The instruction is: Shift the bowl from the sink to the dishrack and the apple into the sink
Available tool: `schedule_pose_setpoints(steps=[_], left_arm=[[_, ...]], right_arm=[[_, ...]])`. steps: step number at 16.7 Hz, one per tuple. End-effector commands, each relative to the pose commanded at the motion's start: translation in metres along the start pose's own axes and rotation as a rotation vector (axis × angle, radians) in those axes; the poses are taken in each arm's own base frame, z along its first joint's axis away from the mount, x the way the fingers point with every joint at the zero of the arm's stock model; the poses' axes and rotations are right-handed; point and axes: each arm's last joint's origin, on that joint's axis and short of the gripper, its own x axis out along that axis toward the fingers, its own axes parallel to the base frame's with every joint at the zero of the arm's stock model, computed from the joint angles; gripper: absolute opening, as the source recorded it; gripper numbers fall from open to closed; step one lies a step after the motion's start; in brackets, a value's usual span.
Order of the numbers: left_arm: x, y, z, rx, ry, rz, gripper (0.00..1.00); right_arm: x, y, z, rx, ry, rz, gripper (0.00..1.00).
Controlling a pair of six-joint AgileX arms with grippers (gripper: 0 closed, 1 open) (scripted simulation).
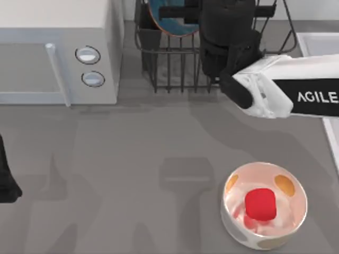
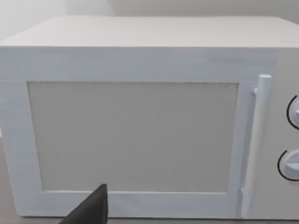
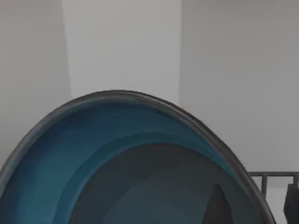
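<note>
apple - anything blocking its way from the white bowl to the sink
The apple lies inside the white bowl, so its wall must be cleared first. No object stands on the table between there and the sink at the right edge.

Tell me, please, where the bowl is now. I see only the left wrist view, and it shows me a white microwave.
Observer: The bowl stands on edge in the dishrack, with the right gripper over it.
Operator: And the apple?
Observer: The apple lies in a white bowl with orange spots, at the top view's lower right, not in the sink.
Operator: Where is my left gripper?
Observer: The left gripper is parked at the table's left edge, far from the apple.
</note>
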Motion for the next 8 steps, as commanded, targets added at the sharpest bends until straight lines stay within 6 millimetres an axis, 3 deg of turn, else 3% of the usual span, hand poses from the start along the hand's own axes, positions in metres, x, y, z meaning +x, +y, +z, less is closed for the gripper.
schedule_pose_setpoints(steps=[6,8], left_arm=[[0.0,0.0,0.0,0.0,0.0,0.0,1.0],[0.0,0.0,0.0,0.0,0.0,0.0,1.0]], right_arm=[[0.0,0.0,0.0,0.0,0.0,0.0,0.98],[0.0,0.0,0.0,0.0,0.0,0.0,1.0]])
